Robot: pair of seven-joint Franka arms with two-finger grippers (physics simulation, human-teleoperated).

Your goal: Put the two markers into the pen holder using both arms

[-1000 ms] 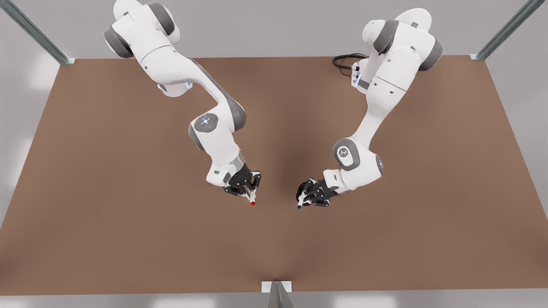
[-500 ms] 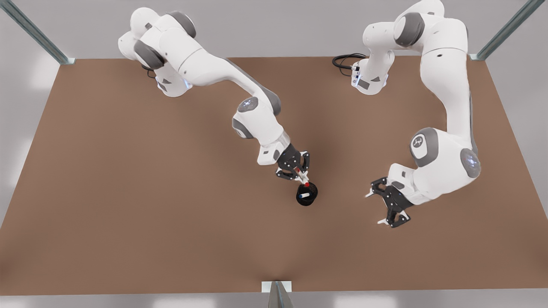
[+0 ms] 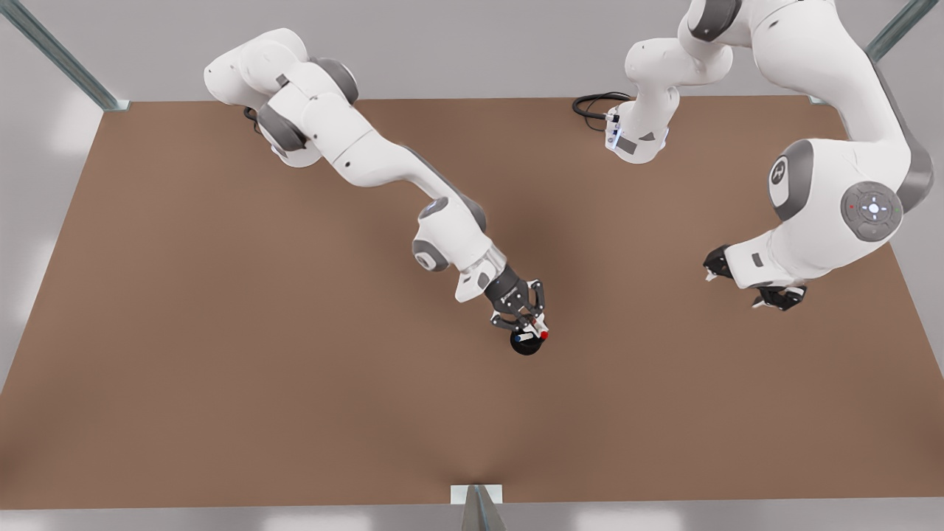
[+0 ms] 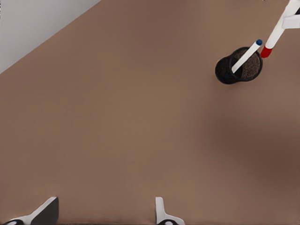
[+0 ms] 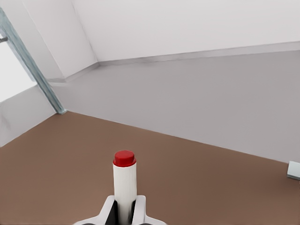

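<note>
1. The right gripper point(image 3: 532, 324) sits near the middle of the brown table point(image 3: 221, 332), directly over the pen holder point(image 3: 525, 345). Its fingers point(image 5: 140, 211) are clamped on the red marker point(image 3: 542, 334).
2. In the right wrist view the red marker point(image 5: 124, 185) rises from between the finger pads, white barrel with the red end farthest from the gripper, and the table point(image 5: 211, 187) lies behind it.
3. In the left wrist view the red marker point(image 4: 276, 35) slants down with its lower red end at the rim of the pen holder point(image 4: 238, 65) — whether the tip is inside the cup or only touching the rim cannot be told.
4. The blue marker point(image 4: 246, 55) is already in the pen holder, leaning on the rim with its dark blue end sticking out above the cup. In the front view it shows as a short white stub point(image 3: 525, 338) at the cup's mouth.
5. The left gripper point(image 3: 745, 284) hangs over the table at the front view's right, well apart from the pen holder. Its fingers point(image 4: 161, 213) are spread wide and empty — the arm waits there.
6. A black cable point(image 3: 594, 107) loops at the far edge of the table beside that arm's base.
</note>
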